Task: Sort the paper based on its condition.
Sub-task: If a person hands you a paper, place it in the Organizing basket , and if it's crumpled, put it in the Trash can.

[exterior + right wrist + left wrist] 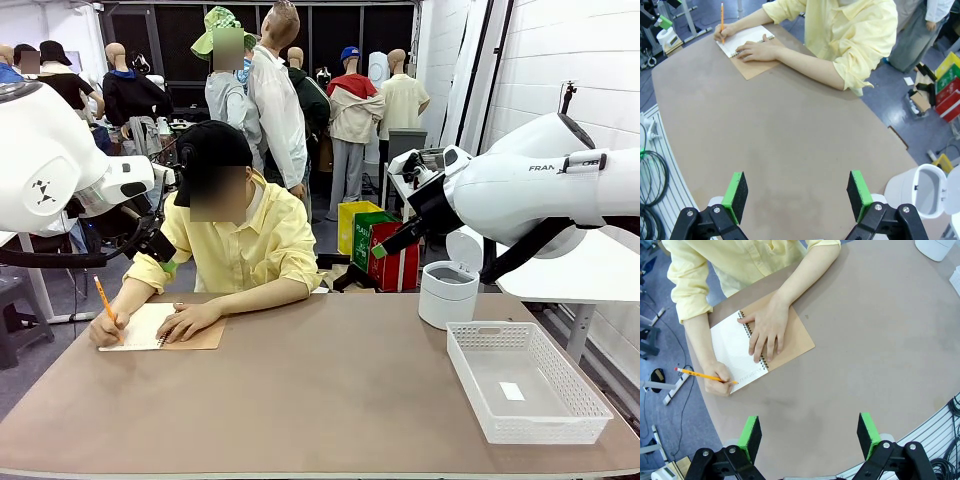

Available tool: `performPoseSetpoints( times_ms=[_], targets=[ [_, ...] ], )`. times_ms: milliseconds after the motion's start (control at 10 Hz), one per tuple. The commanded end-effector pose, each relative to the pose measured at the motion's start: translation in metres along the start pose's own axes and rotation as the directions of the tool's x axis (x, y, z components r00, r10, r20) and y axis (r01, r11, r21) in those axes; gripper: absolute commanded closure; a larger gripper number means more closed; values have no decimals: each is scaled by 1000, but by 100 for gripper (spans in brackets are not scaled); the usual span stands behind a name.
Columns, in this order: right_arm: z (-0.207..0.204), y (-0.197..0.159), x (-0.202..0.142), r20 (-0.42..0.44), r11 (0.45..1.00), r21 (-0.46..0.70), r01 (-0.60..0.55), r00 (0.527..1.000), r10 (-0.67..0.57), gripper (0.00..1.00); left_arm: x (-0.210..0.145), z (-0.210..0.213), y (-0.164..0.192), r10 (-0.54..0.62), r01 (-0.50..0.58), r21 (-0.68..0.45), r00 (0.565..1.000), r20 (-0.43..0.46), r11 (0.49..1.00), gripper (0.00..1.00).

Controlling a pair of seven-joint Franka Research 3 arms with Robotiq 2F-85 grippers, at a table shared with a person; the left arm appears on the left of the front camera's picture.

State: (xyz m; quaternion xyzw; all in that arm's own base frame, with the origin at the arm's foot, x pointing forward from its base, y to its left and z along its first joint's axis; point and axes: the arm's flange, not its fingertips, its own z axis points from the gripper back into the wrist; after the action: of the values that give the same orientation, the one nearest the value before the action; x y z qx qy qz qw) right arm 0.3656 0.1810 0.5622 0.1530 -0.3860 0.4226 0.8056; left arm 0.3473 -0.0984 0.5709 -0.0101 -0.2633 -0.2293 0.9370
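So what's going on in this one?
A person is writing in a spiral notebook at the table's far left corner, pencil in one hand and the free hand pressing the notebook down. The left gripper and right gripper hang above the table, fingers wide open, holding nothing. A white basket and an open white bin stand on the right. Sorting has not begun.

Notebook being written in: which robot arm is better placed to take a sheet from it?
Likely the left: the notebook lies at the left of the table, near the open left fingers.
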Motion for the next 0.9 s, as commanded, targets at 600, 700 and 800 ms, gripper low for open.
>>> performPoseSetpoints(
  times_ms=[600,700,800],
  targets=[
    [0,1,-3,-1,1000,6,3,1000,-3,0,0,1,1,-3,3,6,1000,1,1000,0],
    [0,1,-3,-1,1000,6,3,1000,-3,0,0,1,1,-3,3,6,1000,1,1000,0],
    [0,1,-3,-1,1000,6,3,1000,-3,0,0,1,1,-3,3,6,1000,1,1000,0]
  ],
)
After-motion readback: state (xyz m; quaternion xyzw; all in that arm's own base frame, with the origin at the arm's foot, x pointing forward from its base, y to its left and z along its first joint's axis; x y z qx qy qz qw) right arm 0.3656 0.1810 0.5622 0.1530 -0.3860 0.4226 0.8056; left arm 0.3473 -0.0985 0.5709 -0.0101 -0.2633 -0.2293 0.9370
